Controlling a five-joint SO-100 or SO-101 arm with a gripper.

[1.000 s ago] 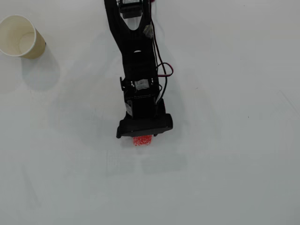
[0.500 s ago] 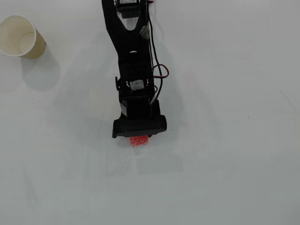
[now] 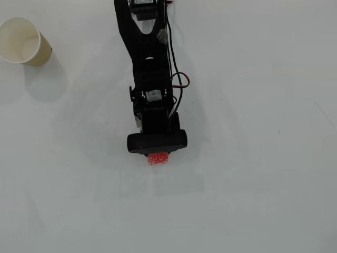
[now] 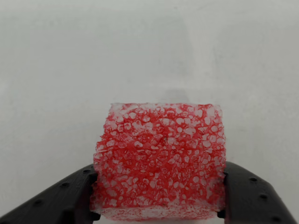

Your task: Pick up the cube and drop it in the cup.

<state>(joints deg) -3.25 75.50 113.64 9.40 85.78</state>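
Since the earlier frames: my arm has crept slightly toward 9 o'clock in the overhead view, and the gripper has closed on the cube; almost no shift in the last half second. Judged meaning: grasp made, carry to the cup not yet begun.

Item 1, surface (image 3: 263,158): white, bare, faint shadows under my arm.

Item 2, arm (image 3: 150,68): black, entering at 12 o'clock in the overhead view and stretched straight toward 6 o'clock; red and black wires loop off its 3 o'clock side. Wrist block sits square across the reach, hiding the tool tips from above.

Item 3, cup (image 3: 23,39): cream paper, white inside, mouth up, lying at about 10 o'clock from the cube, well apart from it. Looks empty.

Item 4, tool (image 4: 159,196): black, two fingers. Wrist view shows one finger (image 4: 70,198) pressed against each side of the cube; closed on it.

Item 5, cube (image 3: 158,158): red, white-flecked, spongy. Peeks out at the 6 o'clock edge of the wrist block in the overhead view; fills the lower centre of the wrist view. Whether lifted clear of the surface, I cannot tell.
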